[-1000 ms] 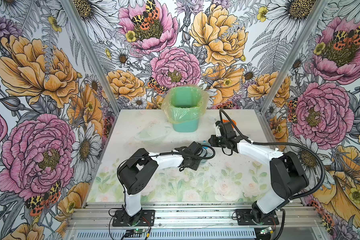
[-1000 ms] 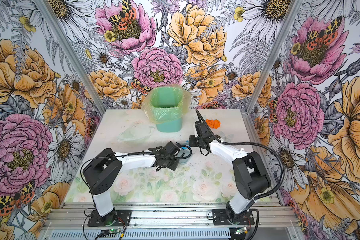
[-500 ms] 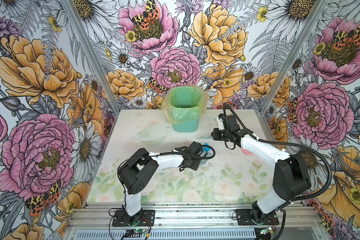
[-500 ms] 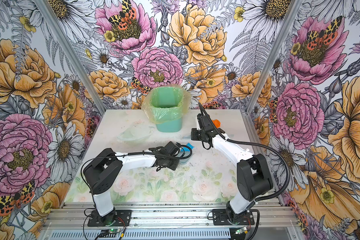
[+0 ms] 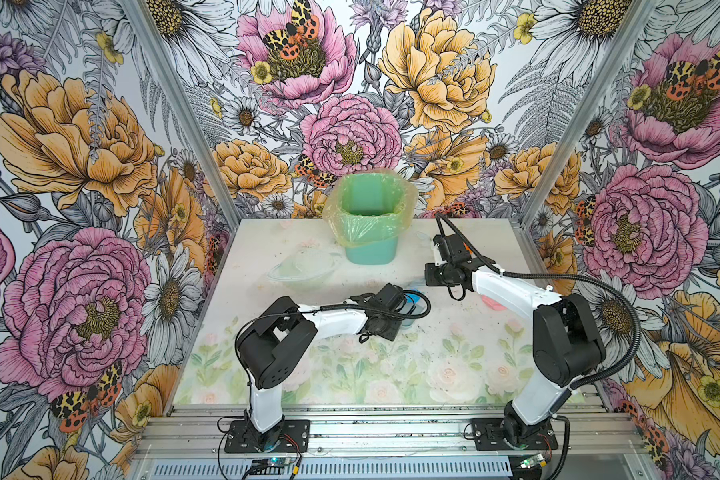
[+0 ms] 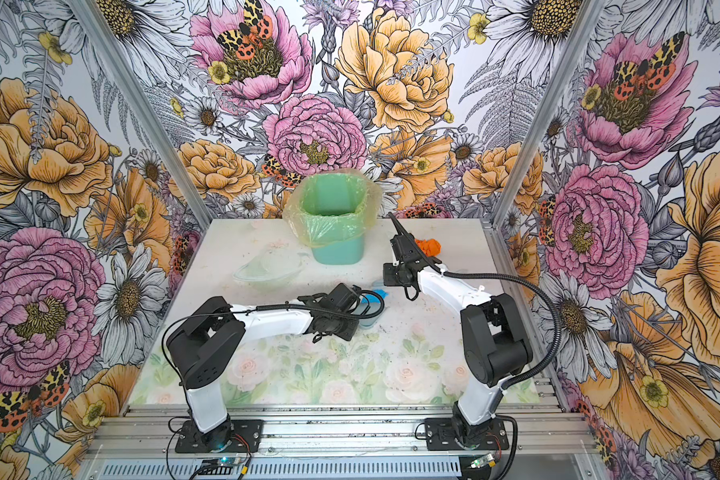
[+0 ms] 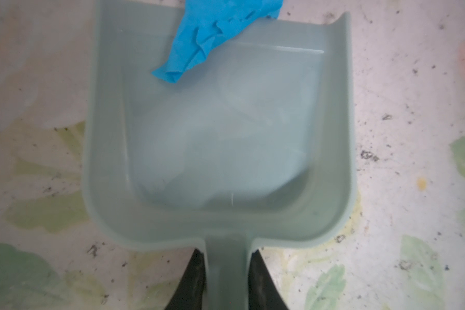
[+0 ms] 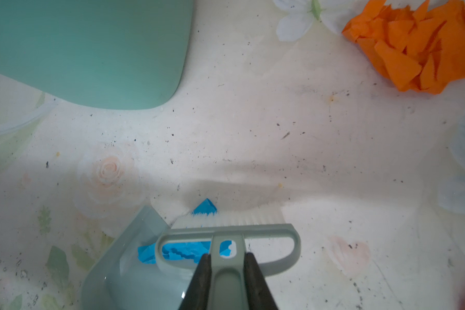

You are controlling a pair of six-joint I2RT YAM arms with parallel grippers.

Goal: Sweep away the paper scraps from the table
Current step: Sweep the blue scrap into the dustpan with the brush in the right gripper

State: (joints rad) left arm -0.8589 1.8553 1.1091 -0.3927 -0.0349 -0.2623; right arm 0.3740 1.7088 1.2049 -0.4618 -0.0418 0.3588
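On the table (image 5: 454, 365), the left side and the whole near half lie open up to the metal rail. A pale printed pattern (image 5: 304, 268) sits left of the middle. The left claw (image 7: 227, 257) is clenched on the handle of the dustpan (image 7: 226, 150), which rests on the table mid-scene, unmoved since a second ago. A blue scrap (image 7: 212, 35) lies across the pan's lip, with the bristles of the brush (image 8: 226, 230) against it. The lined green bin (image 5: 371, 245) stands far behind. The right claw (image 8: 227, 257) grasps the brush handle. The right forearm has shifted, uncovering a pink-red scrap (image 5: 493, 306) beside it. An orange scrap (image 6: 429, 247) lies toward the far right corner, apart from the brush.
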